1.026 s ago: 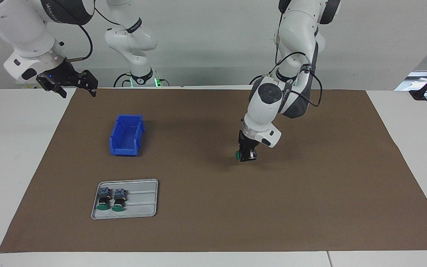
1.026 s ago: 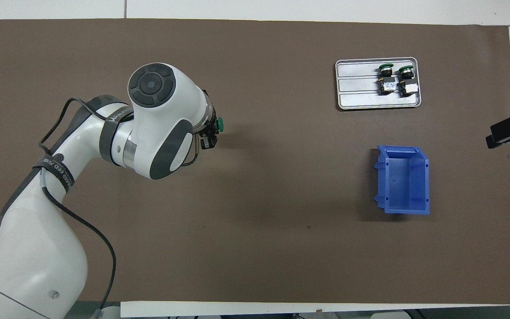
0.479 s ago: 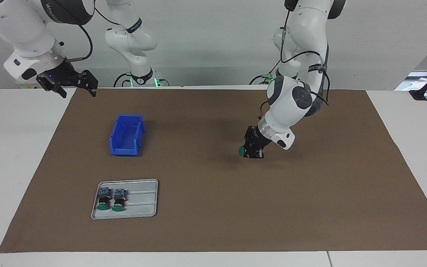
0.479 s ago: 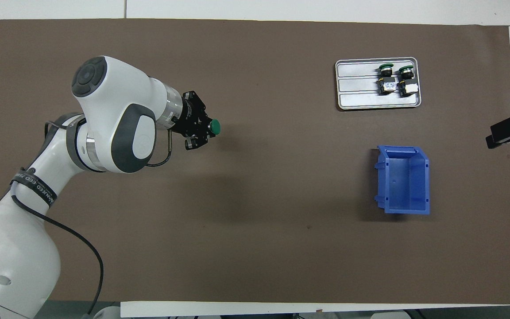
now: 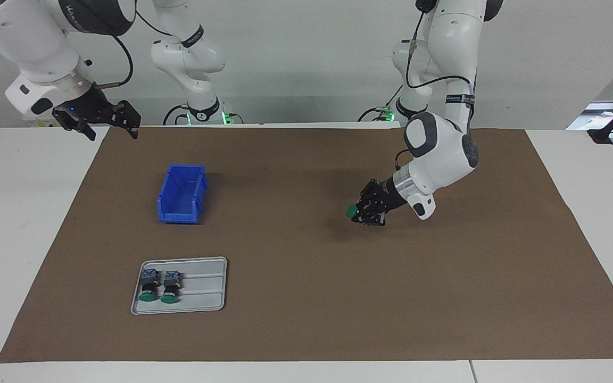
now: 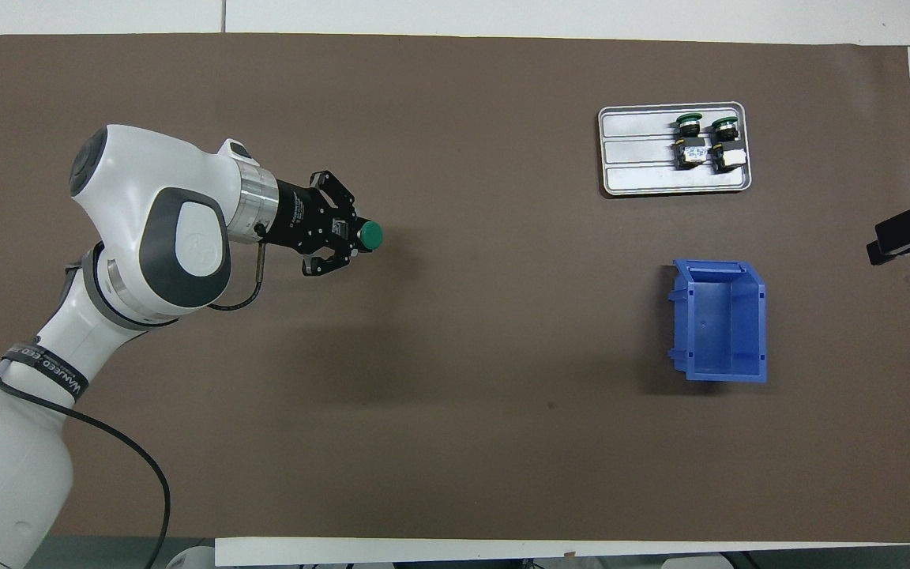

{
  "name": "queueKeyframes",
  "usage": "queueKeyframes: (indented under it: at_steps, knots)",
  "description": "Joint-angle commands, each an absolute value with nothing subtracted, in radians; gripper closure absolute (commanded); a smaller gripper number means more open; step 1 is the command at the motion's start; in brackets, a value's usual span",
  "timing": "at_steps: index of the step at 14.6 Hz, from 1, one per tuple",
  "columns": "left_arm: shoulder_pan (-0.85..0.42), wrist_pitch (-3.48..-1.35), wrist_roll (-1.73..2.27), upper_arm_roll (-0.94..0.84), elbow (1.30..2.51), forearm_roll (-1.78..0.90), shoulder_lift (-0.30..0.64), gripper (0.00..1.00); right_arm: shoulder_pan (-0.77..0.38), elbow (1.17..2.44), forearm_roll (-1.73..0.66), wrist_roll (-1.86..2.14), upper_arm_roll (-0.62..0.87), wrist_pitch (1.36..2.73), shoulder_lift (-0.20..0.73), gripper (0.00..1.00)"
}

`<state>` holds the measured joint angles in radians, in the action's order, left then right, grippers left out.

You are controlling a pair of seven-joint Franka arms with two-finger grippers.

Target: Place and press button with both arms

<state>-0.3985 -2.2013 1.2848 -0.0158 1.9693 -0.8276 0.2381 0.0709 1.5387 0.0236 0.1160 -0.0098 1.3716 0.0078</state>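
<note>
Left gripper (image 5: 364, 213) over mat (image 5: 306, 319), pinching button (image 5: 351, 211), cap toward bin's (image 5: 181, 194) end. Right gripper (image 5: 108, 121) spread, waiting over the mat's edge near bin.

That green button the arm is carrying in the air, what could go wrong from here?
The left gripper holds the button sideways above the brown mat, only its block body pinched, so it might slip and fall. The green cap points toward the right arm's end, where the right gripper waits open over the mat's edge; if that arm presses it in the air, the push could shift the button in the grip.
</note>
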Motion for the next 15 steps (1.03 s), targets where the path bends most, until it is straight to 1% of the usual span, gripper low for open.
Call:
queueKeyframes:
  at_steps: [1, 5, 8, 12, 15]
  knots:
    - [-0.353, -2.168, 1.110, -0.018, 2.068, -0.928, 0.169, 0.94, 0.077, 1.565, 0.020, 0.124, -0.006, 1.382, -0.015, 0.00]
    - [-0.345, -2.149, 1.078, -0.018, 2.079, -0.963, 0.176, 0.94, 0.077, 1.565, 0.020, 0.124, -0.006, 1.382, -0.015, 0.00]
    - [-0.341, -2.129, 1.074, -0.018, 2.071, -1.061, 0.218, 0.94, 0.077, 1.565, 0.020, 0.124, -0.006, 1.382, -0.014, 0.00]
    - [-0.347, -2.088, 1.034, -0.017, 2.025, -1.072, 0.258, 0.95, 0.077, 1.565, 0.020, 0.124, -0.006, 1.382, -0.015, 0.00]
    - [-0.339, -2.076, 1.022, -0.018, 2.019, -1.089, 0.278, 0.96, 0.077, 1.565, 0.020, 0.124, -0.006, 1.382, -0.014, 0.00]
